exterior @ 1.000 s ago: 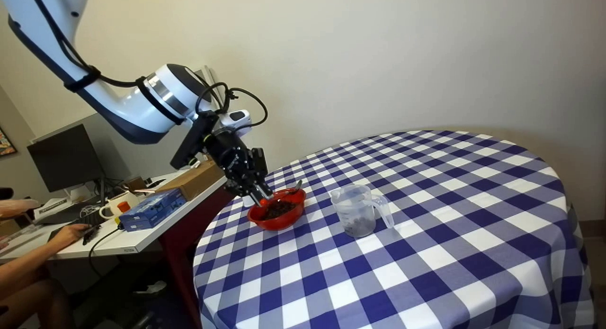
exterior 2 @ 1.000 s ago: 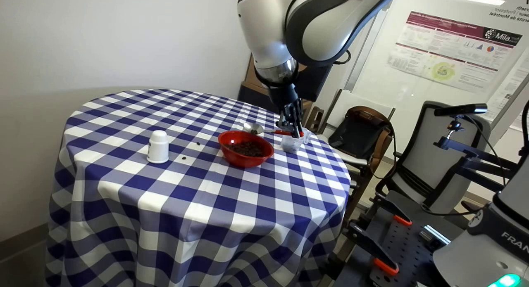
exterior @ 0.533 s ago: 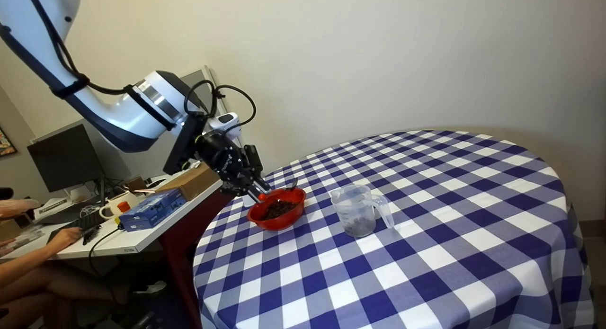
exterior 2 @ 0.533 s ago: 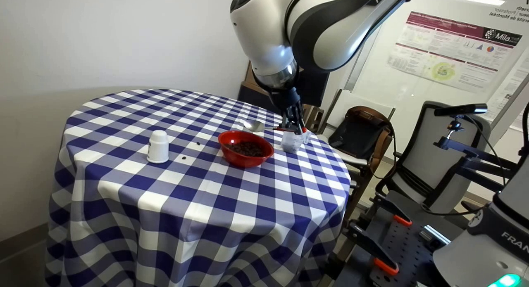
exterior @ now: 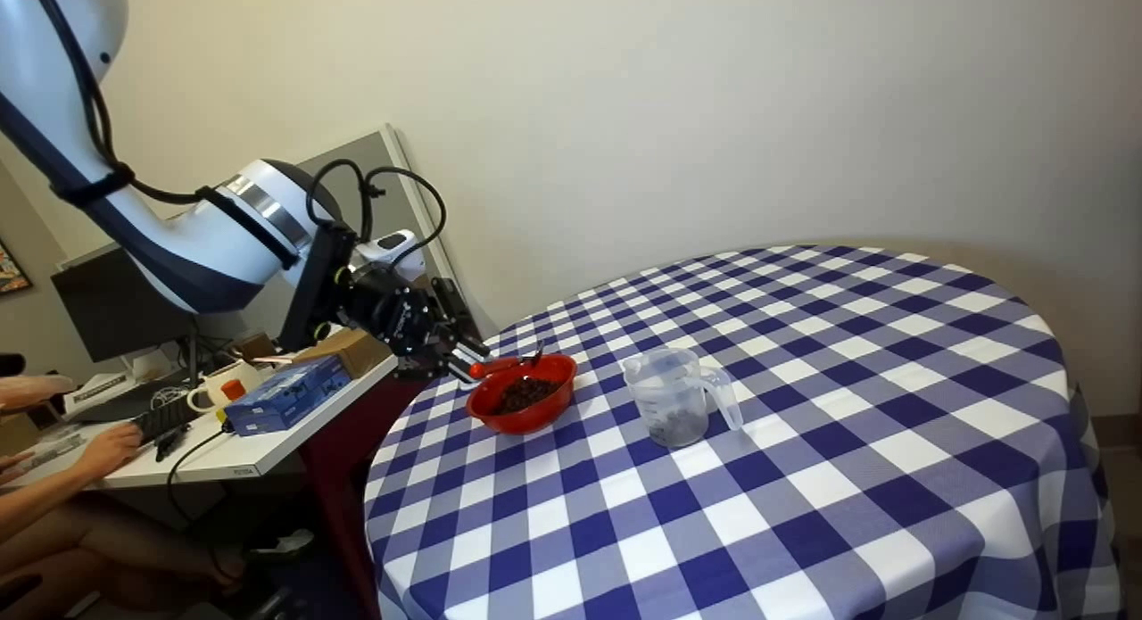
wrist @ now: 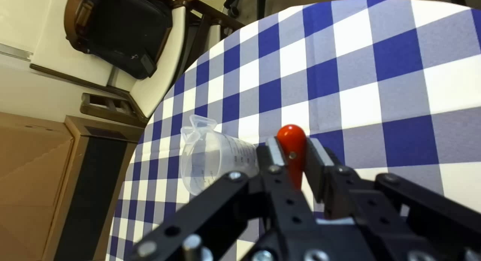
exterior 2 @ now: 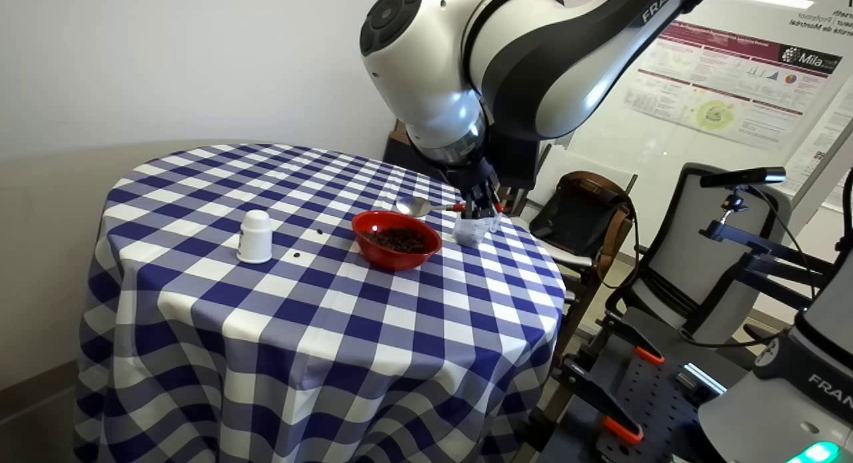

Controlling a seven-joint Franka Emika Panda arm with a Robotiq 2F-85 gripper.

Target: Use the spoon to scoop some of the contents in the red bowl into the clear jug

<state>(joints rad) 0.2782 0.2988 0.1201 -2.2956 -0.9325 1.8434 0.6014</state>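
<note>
Spoon [exterior 2: 421, 207] and gripper [wrist: 297, 150] meet at the red handle: the jaws are closed on it, near its rounded end, presumably so that the metal head is free to dip and carry. In both exterior views the head appears above the red bowl [exterior 2: 394, 260], toward twelve o'clock on its rim; how high, and whether it carries anything, cannot be told. The clear jug [exterior: 665, 388] stands upright at three o'clock from the bowl in both, near enough, it seems, for a short transfer. Dark specks [exterior 2: 296, 255] on the tablecloth [exterior 2: 266, 330], at nine o'clock from the bowl in an exterior view, suggest that pieces stray easily.

The bowl looks smooth, glossy and wide-mouthed, likely plastic; its contents [exterior 2: 401, 240] are small, dark and lumpy. The jug's cloudy, see-through wall bears printed measuring marks, and something dark lies low inside. The checked cloth hangs in soft-looking folds.
</note>
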